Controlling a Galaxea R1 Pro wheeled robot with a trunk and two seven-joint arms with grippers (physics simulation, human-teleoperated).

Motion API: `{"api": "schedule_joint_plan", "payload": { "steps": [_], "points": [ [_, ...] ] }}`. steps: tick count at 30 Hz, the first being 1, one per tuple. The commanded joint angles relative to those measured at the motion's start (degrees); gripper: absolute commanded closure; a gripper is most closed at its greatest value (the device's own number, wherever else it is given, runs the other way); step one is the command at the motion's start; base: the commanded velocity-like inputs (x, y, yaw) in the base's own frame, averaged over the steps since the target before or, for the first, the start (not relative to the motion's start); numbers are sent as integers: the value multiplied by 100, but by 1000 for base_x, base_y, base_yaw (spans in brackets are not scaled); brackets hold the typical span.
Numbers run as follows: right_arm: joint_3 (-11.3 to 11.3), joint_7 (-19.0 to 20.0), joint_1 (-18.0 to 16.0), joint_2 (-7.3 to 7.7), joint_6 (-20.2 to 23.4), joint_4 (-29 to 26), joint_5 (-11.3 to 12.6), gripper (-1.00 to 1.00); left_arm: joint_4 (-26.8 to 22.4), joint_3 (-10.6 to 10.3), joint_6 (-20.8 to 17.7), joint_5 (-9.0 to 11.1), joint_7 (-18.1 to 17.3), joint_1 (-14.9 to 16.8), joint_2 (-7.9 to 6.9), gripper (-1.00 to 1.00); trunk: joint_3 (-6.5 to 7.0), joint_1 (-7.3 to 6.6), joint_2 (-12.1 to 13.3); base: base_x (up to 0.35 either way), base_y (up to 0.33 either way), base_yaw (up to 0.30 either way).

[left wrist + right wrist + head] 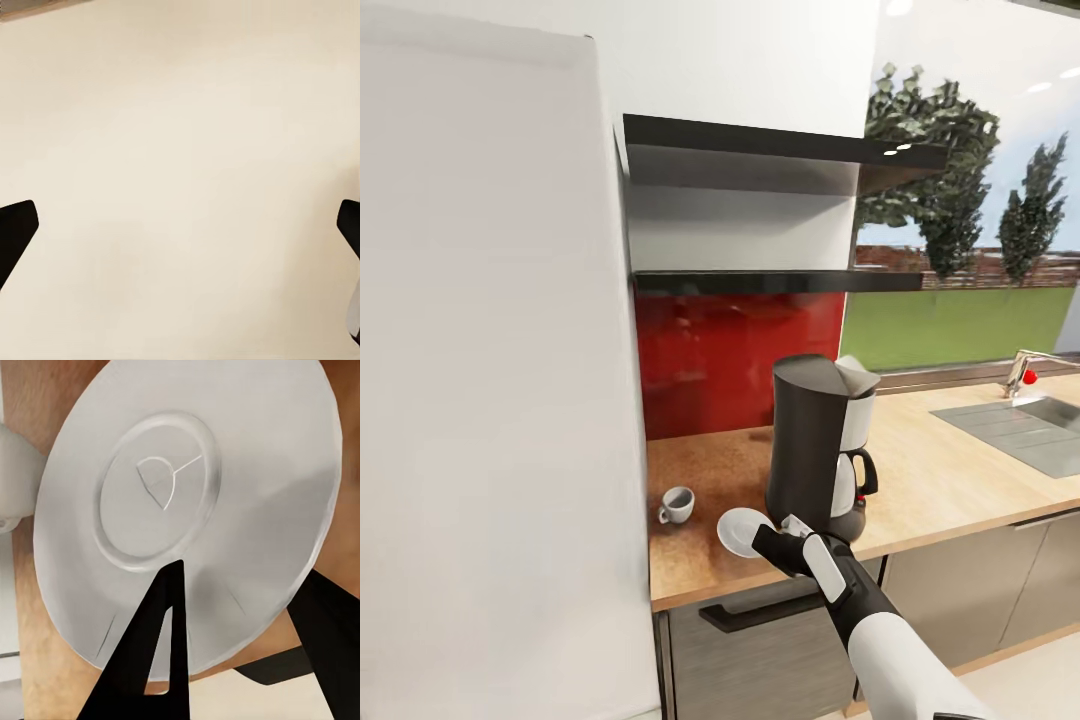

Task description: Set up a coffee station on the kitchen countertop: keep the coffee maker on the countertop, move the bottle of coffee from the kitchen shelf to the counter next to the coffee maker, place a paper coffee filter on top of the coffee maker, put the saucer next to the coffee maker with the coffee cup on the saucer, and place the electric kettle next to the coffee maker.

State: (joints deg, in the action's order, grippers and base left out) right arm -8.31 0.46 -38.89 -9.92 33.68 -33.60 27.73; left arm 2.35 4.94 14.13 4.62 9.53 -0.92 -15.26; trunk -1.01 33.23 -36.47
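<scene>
The black coffee maker (820,450) stands on the wood-tone kitchen countertop (950,480), with a white paper coffee filter (857,378) on its top. The white saucer (740,531) lies just left of its base, at the counter's front. My right gripper (775,535) is open astride the saucer's near rim. In the right wrist view one finger (161,645) lies over the saucer (187,495) and the other under its edge. The small white coffee cup (677,504) stands on the counter left of the saucer. My left gripper (185,217) is open, facing a plain cream surface. The bottle of coffee and the electric kettle are out of view.
A tall white cabinet (490,400) walls off the counter's left end. Two dark shelves (760,280) hang above a red backsplash (730,350). A sink (1025,428) and faucet (1022,372) lie at the right. A dark drawer handle (735,612) sits below the counter edge.
</scene>
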Motion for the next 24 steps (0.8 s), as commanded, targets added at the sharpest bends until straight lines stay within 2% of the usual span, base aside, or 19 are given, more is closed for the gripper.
{"api": "schedule_joint_plan", "payload": {
  "steps": [1,15,24],
  "points": [
    [-38,6,-4,-7,33,-7,6,-100,11,42,37,30,-13,5,-2,-100,-9,2,-9,0,0,0],
    [-40,6,-4,-7,33,-7,13,-100,8,34,34,28,-6,5,-1,-100,-9,2,-9,-4,-1,0],
    [-40,6,-4,-7,33,-7,13,-100,5,33,20,29,5,5,6,-100,-9,2,-9,-224,-132,0]
  ]
}}
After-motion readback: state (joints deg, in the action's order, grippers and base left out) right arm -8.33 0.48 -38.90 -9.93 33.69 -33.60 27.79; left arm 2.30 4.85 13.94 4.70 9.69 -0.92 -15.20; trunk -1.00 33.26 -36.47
